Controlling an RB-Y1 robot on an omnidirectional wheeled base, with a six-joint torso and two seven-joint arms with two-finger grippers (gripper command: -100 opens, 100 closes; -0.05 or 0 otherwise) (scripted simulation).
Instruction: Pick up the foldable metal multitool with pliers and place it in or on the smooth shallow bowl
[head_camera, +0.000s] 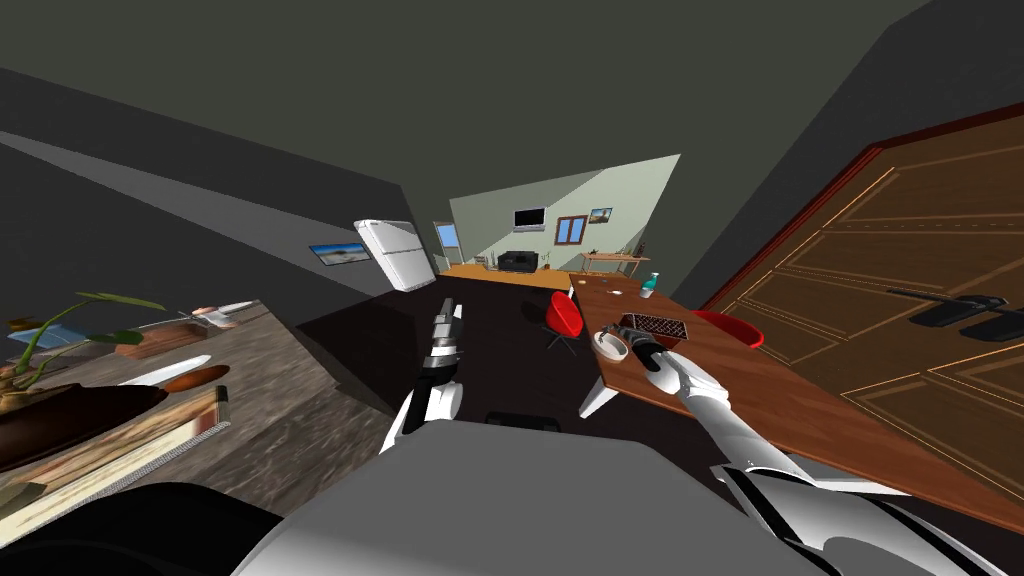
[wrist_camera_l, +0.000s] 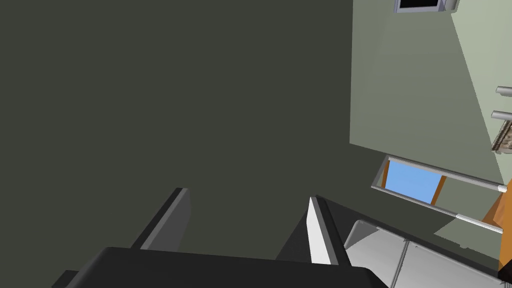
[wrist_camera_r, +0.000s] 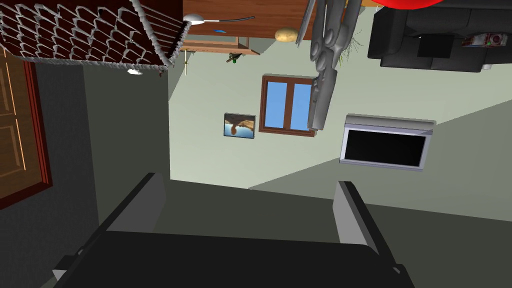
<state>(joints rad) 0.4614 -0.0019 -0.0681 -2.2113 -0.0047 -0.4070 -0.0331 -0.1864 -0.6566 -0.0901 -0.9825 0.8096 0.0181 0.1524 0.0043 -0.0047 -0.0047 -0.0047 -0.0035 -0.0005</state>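
- Reaching over the brown table (head_camera: 800, 400), the right gripper (head_camera: 640, 350) sits in the head view just beside a white shallow bowl (head_camera: 603, 351) and a wire basket (head_camera: 655, 326). The multitool is too small to pick out from this camera. The left gripper (head_camera: 447, 318) is raised in mid-air, well apart from the table.
- In the left wrist view, the left gripper (wrist_camera_l: 246, 194) has its fingers spread, with nothing between them.
- In the right wrist view, the right gripper (wrist_camera_r: 247, 179) is also spread wide and empty. The grey metal multitool (wrist_camera_r: 320, 85) lies ahead of it, beyond the fingertips and touched by neither, with the wire basket (wrist_camera_r: 90, 35) off to one side.
- My reading is that the multitool is not in any grasp. I cannot tell whether it rests on the table or in the bowl. If it is on the table, the whole job remains: closing on it, lifting it and setting it in the bowl.
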